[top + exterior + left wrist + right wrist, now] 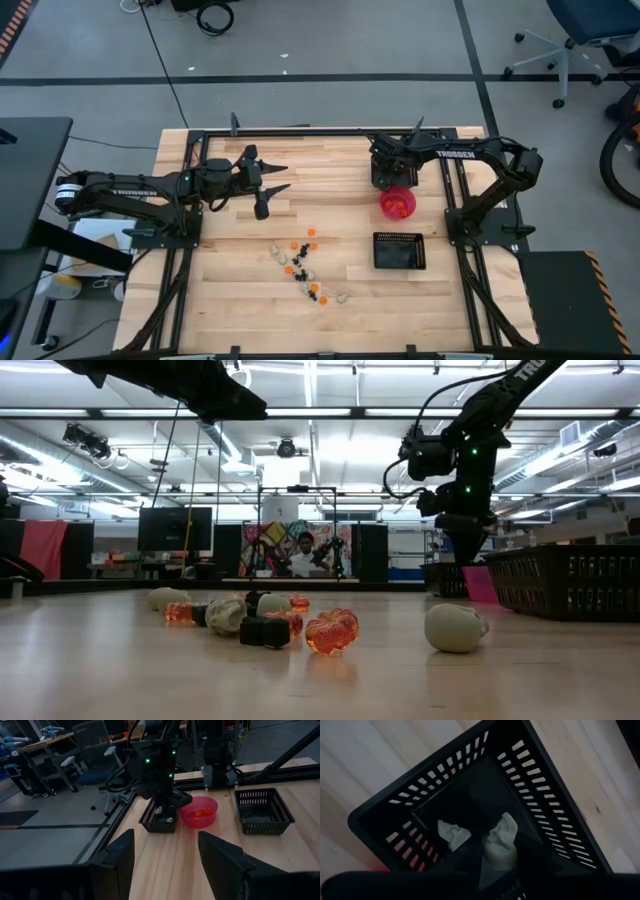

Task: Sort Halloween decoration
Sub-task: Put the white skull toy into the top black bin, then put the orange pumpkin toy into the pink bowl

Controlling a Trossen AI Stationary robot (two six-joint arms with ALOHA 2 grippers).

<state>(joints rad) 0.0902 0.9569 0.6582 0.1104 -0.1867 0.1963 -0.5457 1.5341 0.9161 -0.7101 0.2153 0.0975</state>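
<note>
Several tiny orange, black and pale cream trinkets (303,268) (270,618) lie scattered on the wooden table, toward its near edge. My right gripper (390,172) (492,862) reaches down into the far black mesh tray (370,820) (159,820), shut on a cream trinket. A second cream trinket (452,834) lies on that tray's floor. The pink-red bowl (397,204) (199,811) beside it holds orange trinkets (202,812). My left gripper (278,177) (165,850) hangs open above the table's left half, touching nothing. My right gripper has the pale cream trinket (501,842) pinched between its two fingers by the end nearest the wrist. It comes from above, pointing down into the tray. Most of the trinket sticks out past the fingertips; whether it rests on the tray floor, I cannot tell.
A second black mesh tray (399,251) (262,811) stands nearer the table's near edge, right of the trinkets. Dark frame rails run along the table's left, right and far sides. Bare wood lies between the left gripper and the trinkets. A person shows far off in the room (303,555).
</note>
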